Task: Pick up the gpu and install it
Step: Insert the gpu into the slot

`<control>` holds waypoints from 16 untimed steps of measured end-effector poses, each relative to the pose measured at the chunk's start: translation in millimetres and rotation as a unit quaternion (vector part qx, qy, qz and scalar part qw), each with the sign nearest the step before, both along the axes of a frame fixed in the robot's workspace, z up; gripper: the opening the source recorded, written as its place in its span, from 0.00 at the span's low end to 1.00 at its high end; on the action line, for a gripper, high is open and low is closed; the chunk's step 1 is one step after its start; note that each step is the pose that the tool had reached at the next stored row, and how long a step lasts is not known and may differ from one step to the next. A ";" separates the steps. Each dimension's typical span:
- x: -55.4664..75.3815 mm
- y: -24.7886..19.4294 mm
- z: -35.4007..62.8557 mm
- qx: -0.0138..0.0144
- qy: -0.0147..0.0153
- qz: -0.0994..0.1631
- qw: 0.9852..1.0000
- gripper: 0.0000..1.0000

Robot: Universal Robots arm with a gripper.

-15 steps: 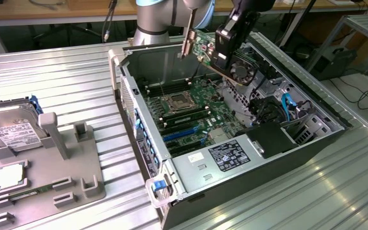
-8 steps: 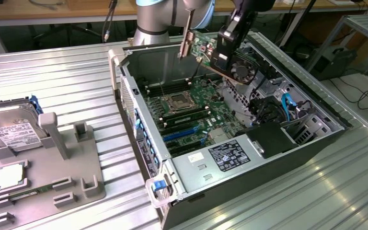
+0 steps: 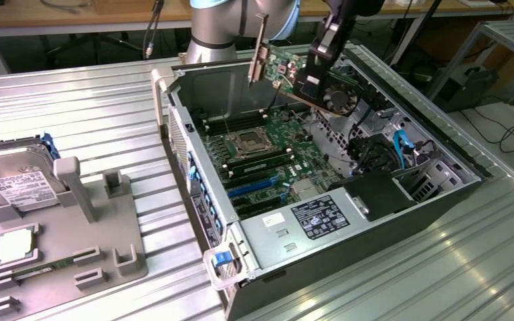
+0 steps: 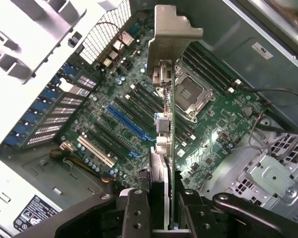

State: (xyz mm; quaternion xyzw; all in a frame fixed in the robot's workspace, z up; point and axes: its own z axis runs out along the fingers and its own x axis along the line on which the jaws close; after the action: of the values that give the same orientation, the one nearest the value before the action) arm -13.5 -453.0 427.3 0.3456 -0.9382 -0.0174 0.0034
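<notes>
The gpu [image 3: 284,70] hangs in the air above the open computer case [image 3: 377,200], tilted, with its silvery end bracket [image 3: 259,53] pointing up and its round fan [image 3: 339,99] at the lower end. My gripper [image 3: 315,67] is shut on the card's edge. In the wrist view the gpu [image 4: 172,144] is seen edge-on, held between my two black fingers [image 4: 137,213], its bracket [image 4: 170,29] farthest from the camera. Below it lies the green motherboard [image 4: 218,134] with a blue expansion slot [image 4: 126,121], which sits well under the card and apart from it.
On the exterior view's left, a grey fixture [image 3: 69,247] stands on the ribbed metal table and carries a silver hard drive [image 3: 21,187]. Inside the case are the processor socket [image 3: 246,142], blue slots [image 3: 252,186], a labelled power supply [image 3: 324,217] and blue cables [image 3: 403,150].
</notes>
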 end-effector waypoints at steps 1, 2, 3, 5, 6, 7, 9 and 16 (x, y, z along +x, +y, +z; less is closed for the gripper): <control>0.0 0.0 0.0 0.000 0.000 0.005 1.000 0.27; 0.0 0.0 0.0 0.000 0.000 0.010 1.000 0.27; 0.0 0.0 0.0 0.000 0.000 0.014 1.000 0.27; 0.0 0.0 0.0 0.000 0.000 0.025 1.000 0.27; 0.0 0.0 0.0 0.000 0.000 0.030 1.000 0.27; 0.0 0.0 0.0 0.000 0.000 0.034 0.999 0.27; 0.0 0.0 0.0 0.000 0.000 0.045 0.999 0.27; 0.0 0.0 0.0 0.000 0.000 0.078 0.997 0.27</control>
State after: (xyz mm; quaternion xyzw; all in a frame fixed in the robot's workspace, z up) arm -13.5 -453.0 427.3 0.4177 -0.9084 -0.0171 0.0048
